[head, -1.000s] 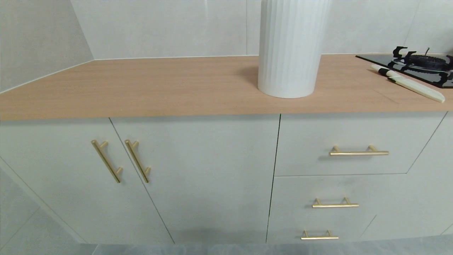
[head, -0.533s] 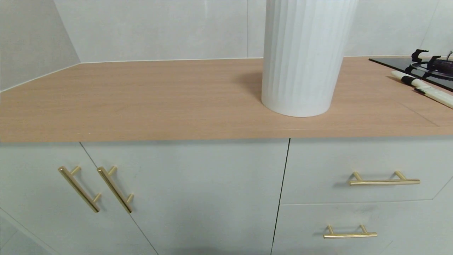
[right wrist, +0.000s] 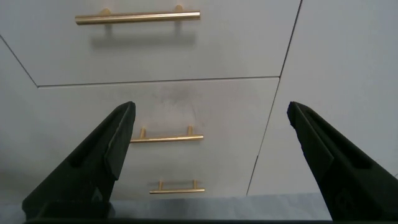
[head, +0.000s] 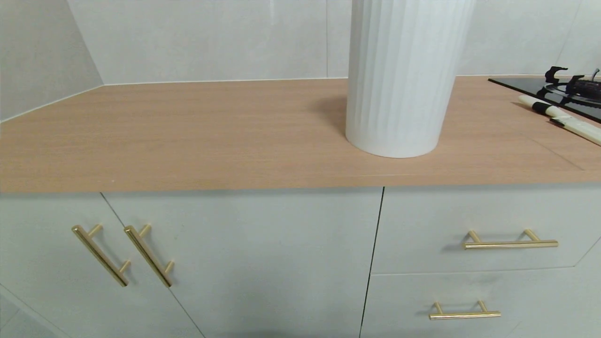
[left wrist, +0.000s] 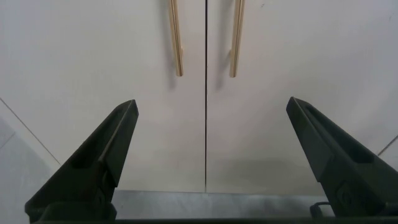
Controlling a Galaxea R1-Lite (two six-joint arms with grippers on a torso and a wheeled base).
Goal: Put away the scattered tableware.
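One knife [head: 540,108] is seen at the far right of the wooden countertop [head: 188,136], just beside the front edge of the black hob [head: 521,86]. Its long axis is laid diagonally. The cream handle with its black band is pointed away and to the left. The pale blade is pointed toward the counter's front and the right, where it is cut off by the view's edge. A tall white ribbed container [head: 401,80] is stood upright near the counter's front edge, well apart from the knife, with bare wood between them. The left gripper [left wrist: 211,107] is held with fingers spread wide before two closed cabinet doors [left wrist: 280,124]. The right gripper [right wrist: 210,109] is likewise spread before closed drawers [right wrist: 186,106].
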